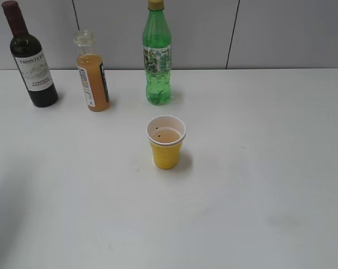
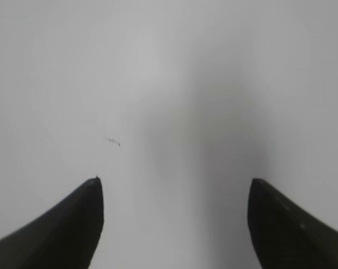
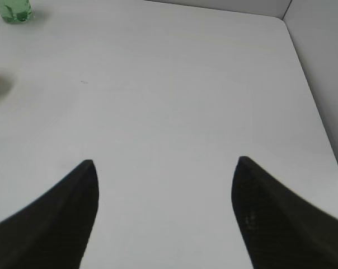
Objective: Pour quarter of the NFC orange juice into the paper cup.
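Exterior view: paper cup [image 1: 166,142] holds pale juice.

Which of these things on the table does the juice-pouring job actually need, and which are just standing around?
Needed: NFC orange juice; paper cup.
Just standing around: wine bottle; green bottle.

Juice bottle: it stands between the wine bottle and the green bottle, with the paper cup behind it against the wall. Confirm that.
Not quite. The juice bottle does stand between the wine bottle and the green bottle, but the paper cup sits in front of the row, nearer the camera, as the exterior view shows.
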Robot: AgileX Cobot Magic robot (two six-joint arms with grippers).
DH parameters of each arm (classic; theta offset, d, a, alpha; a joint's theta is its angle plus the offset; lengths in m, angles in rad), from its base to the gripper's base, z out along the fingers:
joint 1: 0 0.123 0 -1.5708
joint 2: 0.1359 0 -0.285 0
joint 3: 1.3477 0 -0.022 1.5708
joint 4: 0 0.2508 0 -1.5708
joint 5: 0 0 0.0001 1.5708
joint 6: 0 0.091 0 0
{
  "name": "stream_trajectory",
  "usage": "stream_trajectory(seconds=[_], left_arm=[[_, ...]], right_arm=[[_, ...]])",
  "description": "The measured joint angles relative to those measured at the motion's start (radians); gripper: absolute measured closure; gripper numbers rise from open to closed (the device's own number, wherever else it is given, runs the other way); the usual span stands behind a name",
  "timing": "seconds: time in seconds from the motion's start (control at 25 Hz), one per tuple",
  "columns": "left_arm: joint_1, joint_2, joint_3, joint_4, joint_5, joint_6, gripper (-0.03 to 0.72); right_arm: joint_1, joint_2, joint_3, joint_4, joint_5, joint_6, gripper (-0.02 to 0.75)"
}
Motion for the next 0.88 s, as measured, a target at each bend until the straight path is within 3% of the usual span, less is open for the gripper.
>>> stream_trajectory(seconds=[0.32, 0.68, 0.88], left_arm=[[0.000, -0.307, 0.191, -0.089, 0.040, -0.034, 0.100], [0.000, -0.706, 0.456, -0.014, 0.041, -0.089, 0.100], [0.000, -0.932, 0.539, -0.013, 0.042, -0.091, 0.100]], right_arm=[[0.000, 0.000, 0.000, 0.000, 0.000, 0.000, 0.149], [0.000, 0.000, 0.000, 0.000, 0.000, 0.000, 0.149], [0.000, 0.000, 0.000, 0.000, 0.000, 0.000, 0.149]])
